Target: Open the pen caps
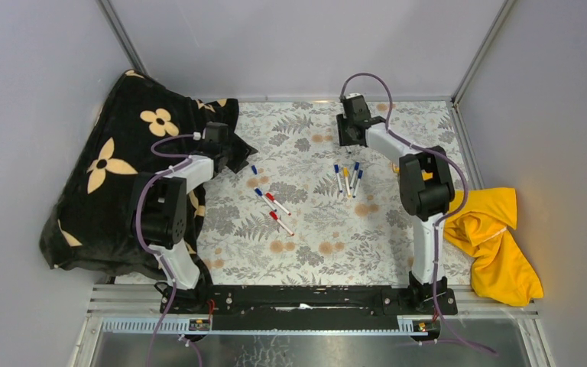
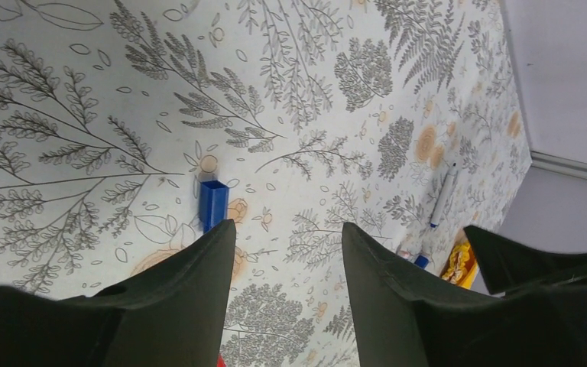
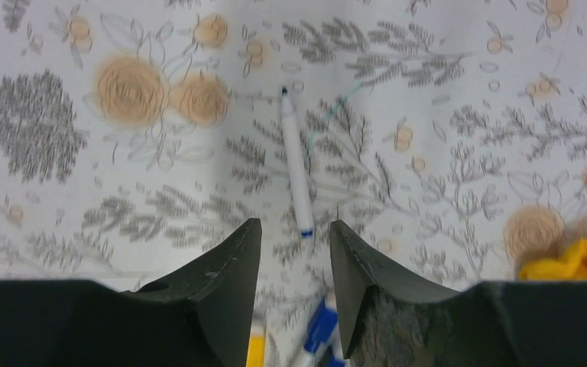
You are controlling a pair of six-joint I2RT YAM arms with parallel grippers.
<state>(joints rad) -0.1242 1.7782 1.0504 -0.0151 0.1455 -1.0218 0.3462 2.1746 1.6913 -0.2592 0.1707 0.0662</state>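
Note:
In the left wrist view a loose blue pen cap lies on the leaf-patterned cloth just beyond my left gripper, which is open and holds nothing. From above, that cap sits right of the left gripper, with three capped pens nearer the front. My right gripper is open above an uncapped white pen lying on the cloth, its tip pointing away. A blue-capped pen and a yellow-capped one lie blurred under the jaws. Seen from above, several pens lie in front of the right gripper.
A black flowered cloth is heaped at the left, close behind the left arm. A yellow cloth lies at the right edge, partly on the patterned cloth. Grey walls close in the back and sides.

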